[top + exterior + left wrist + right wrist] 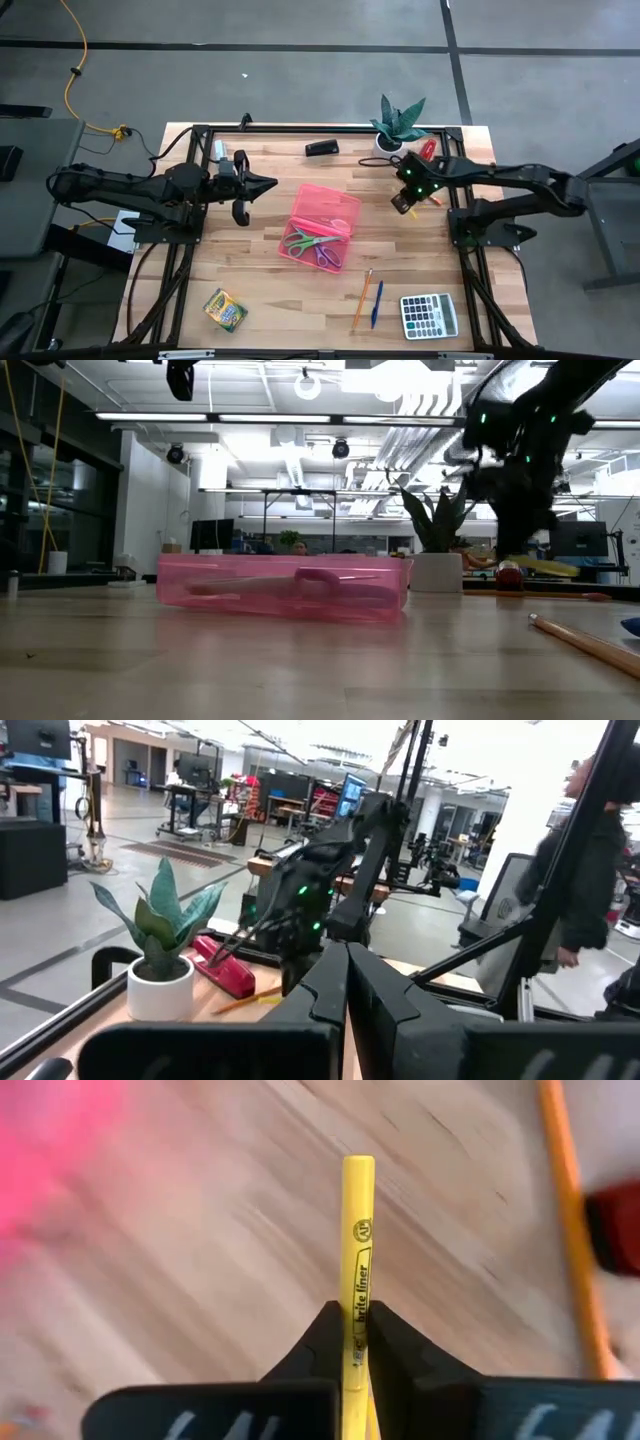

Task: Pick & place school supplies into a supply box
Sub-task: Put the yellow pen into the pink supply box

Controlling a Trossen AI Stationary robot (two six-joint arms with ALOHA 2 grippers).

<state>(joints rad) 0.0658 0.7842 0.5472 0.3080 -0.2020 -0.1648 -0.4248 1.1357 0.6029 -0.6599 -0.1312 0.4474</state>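
The pink supply box (322, 225) lies open mid-table with two scissors (315, 245) inside. My right gripper (403, 205) hangs to the right of the box, near the plant, shut on a yellow highlighter (357, 1230). An orange pencil (361, 300) and a blue pen (377, 303) lie flat on the wood near the front edge. My left gripper (268, 183) waits shut and level to the left of the box, touching nothing. My right gripper pinches the yellow highlighter's barrel (356, 1295) between its two fingers. The fingers slant steeply down and lie across the stick, whose free end juts well out from the fingertips. How far back the stick reaches is hidden by the gripper.
A grey calculator (429, 315) sits at the front right and a crayon box (225, 309) at the front left. A potted plant (398, 122), a red item (427, 150) and a black item (321, 148) stand along the far edge. Another orange pencil (565, 1200) lies close to my right gripper.
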